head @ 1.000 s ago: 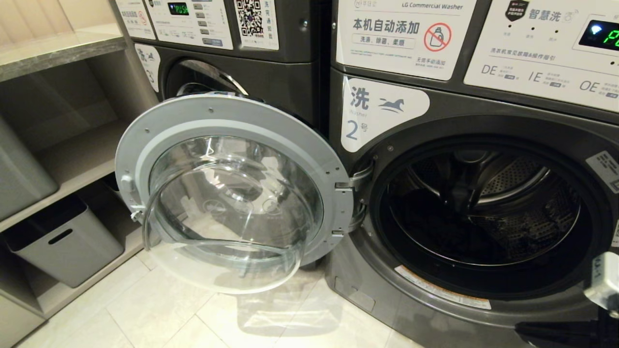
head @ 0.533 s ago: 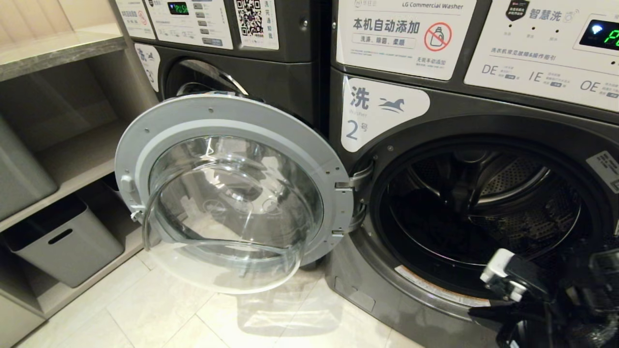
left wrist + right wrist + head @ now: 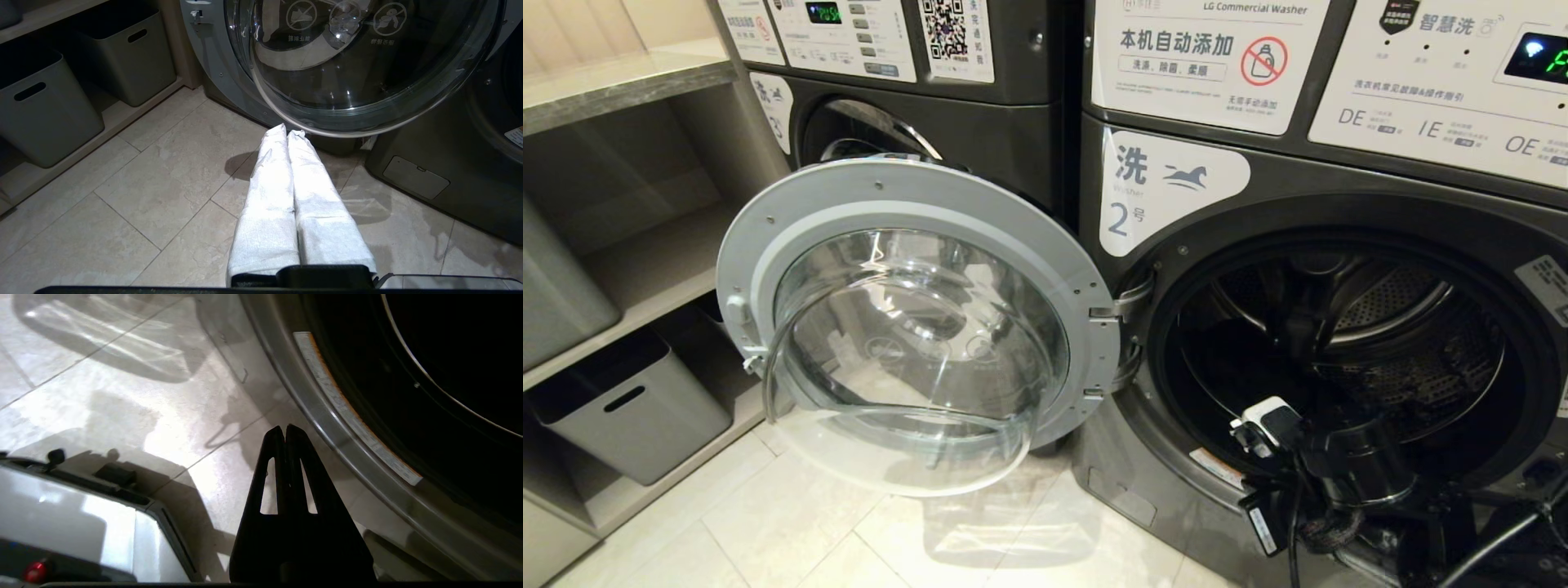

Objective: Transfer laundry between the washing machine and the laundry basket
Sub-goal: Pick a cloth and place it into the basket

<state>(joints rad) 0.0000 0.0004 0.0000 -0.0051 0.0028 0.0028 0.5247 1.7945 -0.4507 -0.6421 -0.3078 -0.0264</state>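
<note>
The washing machine (image 3: 1339,269) is seen with its round glass door (image 3: 915,327) swung wide to the left of its dark drum (image 3: 1347,359). Before the drum's lower rim the right pincer (image 3: 285,430) is held clenched and empty. Below the door, above the floor tiles (image 3: 135,196), the white-wrapped left pincer (image 3: 288,132) is clenched on nothing; no laundry is seen.

"LG Commercial Washer" and "本机自动添加" on the white panel label (image 3: 1209,61) of the right washing machine (image 3: 1307,188), "洗 Washer 2号" on the sticker (image 3: 1172,192) left of its drum opening, "DE", "IE", "OE" on the instruction label (image 3: 1437,90), QR code (image 3: 947,28) on the left washer (image 3: 980,122)
</note>
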